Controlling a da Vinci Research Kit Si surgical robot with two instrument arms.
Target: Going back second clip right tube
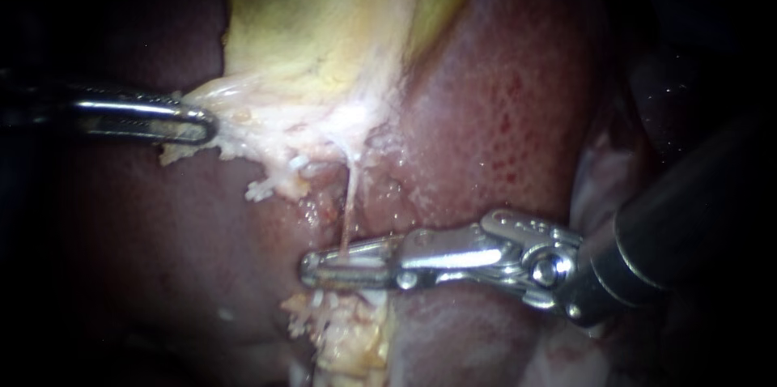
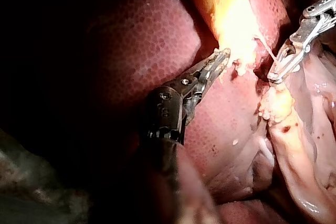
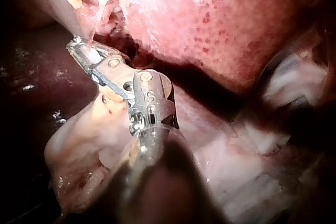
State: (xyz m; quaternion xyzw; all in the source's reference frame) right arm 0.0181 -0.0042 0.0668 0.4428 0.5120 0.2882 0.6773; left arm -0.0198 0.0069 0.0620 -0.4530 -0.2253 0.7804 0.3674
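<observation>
- tube [image 1: 349,205]: thin, pale-pink, taut strand at mid-scene, running from pale tissue [image 1: 324,112] into right instrument [image 1: 344,267]; claw narrow, slim gap showing.
- left instrument [image 1: 202,124]: claw clamps the pale tissue's left edge.

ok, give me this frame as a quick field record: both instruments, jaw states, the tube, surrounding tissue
left instrument: slender metal shaft, jaws shut on whitish frayed tissue edge
right instrument: silver hinged tip, jaws open
thin pale pink tube: taut, runs down between the right jaws
yellow gallbladder: above the frayed edge
mottled red liver: behind both instruments
clip on tube: not discernible
</observation>
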